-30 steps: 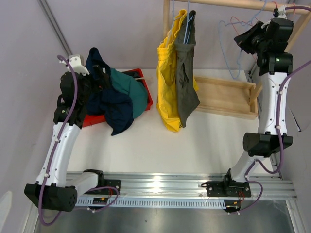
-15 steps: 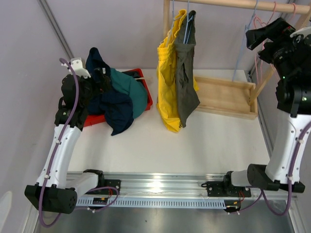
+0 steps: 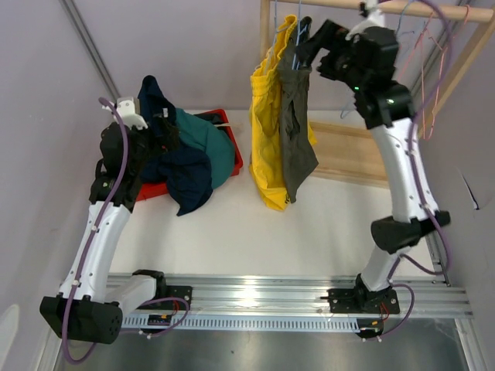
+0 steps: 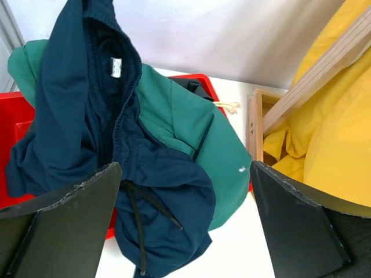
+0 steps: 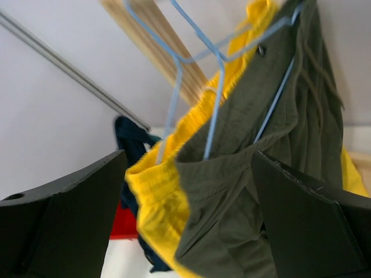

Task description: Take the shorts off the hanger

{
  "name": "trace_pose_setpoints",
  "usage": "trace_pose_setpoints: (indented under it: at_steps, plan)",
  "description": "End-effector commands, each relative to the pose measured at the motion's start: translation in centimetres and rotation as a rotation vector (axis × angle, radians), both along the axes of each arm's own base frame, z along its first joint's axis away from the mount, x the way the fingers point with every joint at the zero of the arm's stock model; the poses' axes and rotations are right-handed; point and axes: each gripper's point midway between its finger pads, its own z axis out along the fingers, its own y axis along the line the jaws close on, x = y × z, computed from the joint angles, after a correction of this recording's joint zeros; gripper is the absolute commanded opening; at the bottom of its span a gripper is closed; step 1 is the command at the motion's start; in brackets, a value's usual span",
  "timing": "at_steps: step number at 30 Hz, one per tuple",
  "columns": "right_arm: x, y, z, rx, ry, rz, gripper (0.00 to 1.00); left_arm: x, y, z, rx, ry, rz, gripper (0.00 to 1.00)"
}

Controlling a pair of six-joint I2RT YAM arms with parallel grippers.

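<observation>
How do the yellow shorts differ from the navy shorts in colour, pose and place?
The yellow shorts are bright; the navy shorts are dark. The yellow shorts hang full length from a blue hanger, while the navy shorts lie crumpled in a heap. The yellow shorts are beside the olive pair; the navy shorts rest on the red bin, spilling over its edge. Both are soft fabric with gathered waists.

shorts (image 5: 255, 168) matt soft cloth; hanger (image 5: 214, 87) thin, perhaps coated wire.

White shells and black joints clad the left arm (image 3: 99, 236) and right arm (image 3: 404, 166); purple cables (image 3: 124, 151) ran alongside.
</observation>
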Motion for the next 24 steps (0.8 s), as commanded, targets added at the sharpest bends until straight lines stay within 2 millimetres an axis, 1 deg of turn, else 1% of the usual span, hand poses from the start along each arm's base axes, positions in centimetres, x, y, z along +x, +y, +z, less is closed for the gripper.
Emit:
trace_pose_setpoints:
  at_steps: [1,3,5,6,8,10,12,15,17,20,21,23,24]
  plan:
    - [2.5,1.1,-0.5,-0.034,-0.024,-0.026,0.95,-0.6,-0.9,2.1,-0.008,-0.079,-0.049,0.99]
    - [3.5,1.4,-0.8,-0.036,-0.030,-0.029,0.95,-0.8,-1.1,2.0,-0.012,-0.080,-0.062,0.99]
    - [4.4,2.0,-1.8,-0.041,-0.017,-0.025,0.95,-0.8,-1.1,1.8,-0.016,-0.076,-0.062,0.99]
    - [4.9,1.7,-2.1,-0.043,-0.018,-0.055,0.94,-0.9,-1.2,1.9,-0.017,-0.079,-0.066,0.99]
    - [5.5,2.5,-2.8,-0.046,-0.015,-0.054,0.94,-1.0,-1.3,1.7,-0.022,-0.074,-0.072,0.99]
    - [6.0,2.9,-3.4,-0.057,-0.009,-0.061,0.94,-1.2,-1.5,2.0,-0.025,-0.083,-0.079,0.99]
    - [6.2,3.8,-4.0,-0.064,-0.005,-0.056,0.94,-1.3,-1.5,2.1,-0.027,-0.087,-0.080,0.99]
    - [6.8,4.4,-4.6,-0.063,-0.003,-0.058,0.93,-1.3,-1.6,2.1,-0.030,-0.085,-0.089,0.99]
    - [7.1,4.5,-4.5,-0.056,-0.011,-0.061,0.93,-1.3,-1.7,2.1,-0.032,-0.085,-0.092,0.99]
    - [7.5,5.0,-4.5,-0.051,-0.021,-0.064,0.87,-1.4,-1.7,2.2,-0.033,-0.087,-0.092,1.00]
    - [7.7,4.9,-4.7,-0.051,-0.021,-0.067,0.78,-1.4,-1.7,2.2,-0.034,-0.088,-0.092,0.99]
    - [8.3,4.8,-4.9,-0.051,-0.022,-0.086,0.68,-1.4,-1.8,2.2,-0.035,-0.086,-0.100,0.99]
    - [8.4,4.9,-5.0,-0.049,-0.021,-0.090,0.60,-1.5,-1.8,2.2,-0.036,-0.089,-0.099,0.99]
